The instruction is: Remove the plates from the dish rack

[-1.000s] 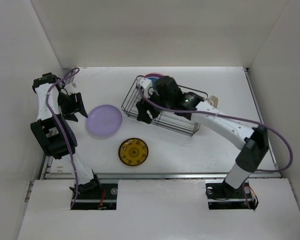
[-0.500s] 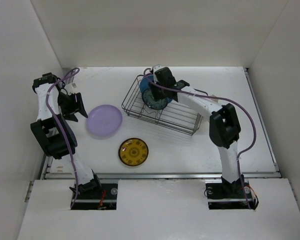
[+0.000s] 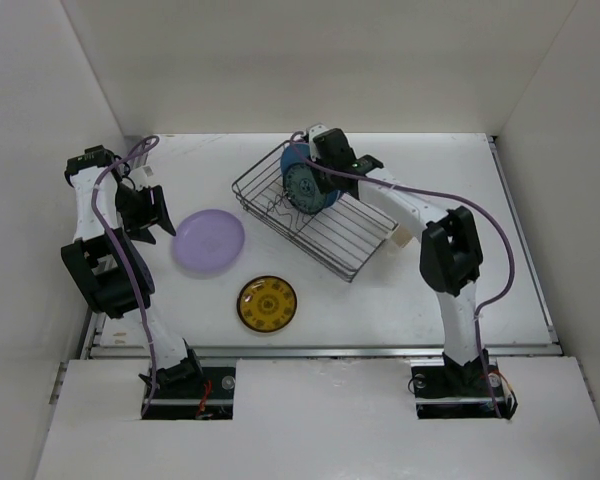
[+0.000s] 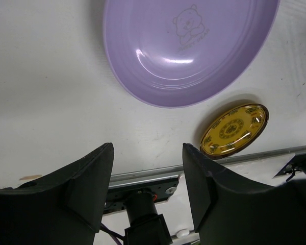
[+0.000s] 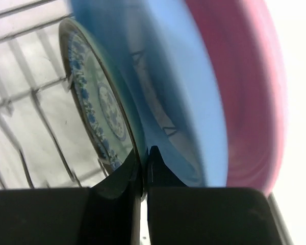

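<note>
Currently, right gripper [image 5: 145, 163]: its fingers are pressing together at the 11 o'clock end of the dish rack [image 3: 330, 235].
Teal-patterned plate [image 5: 99, 107]: it is standing on edge in the rack, and its dark rim is running down to the left fingertip. Whether the rim is being pinched cannot be told.
Left gripper [image 4: 148, 148]: its fingers are standing apart and holding nothing, hovering over the table [image 3: 430, 170] at 9 o'clock of the lavender plate [image 3: 209, 242].
Plates in the rack: three are showing in the right wrist view. The teal-patterned one is sitting nearest the fingers, the light blue plate [image 5: 163, 92] is standing just behind it, and the pink plate [image 5: 245, 87] is standing behind that.
Plates on the table: two are lying flat and apart. The lavender one is lying at 9 o'clock of the rack, and the yellow-orange plate [image 3: 267, 304] is lying at 5 o'clock of the lavender one.
Rack: one, sitting askew on the table, with its long side running from 10 o'clock to 4 o'clock.
Cutlery cup [image 3: 398, 237]: one cream cup is hanging at the rack's 4 o'clock end.
In the way: the light blue plate is crowding the right finger, and the rack wires are crossing behind the teal-patterned plate.
</note>
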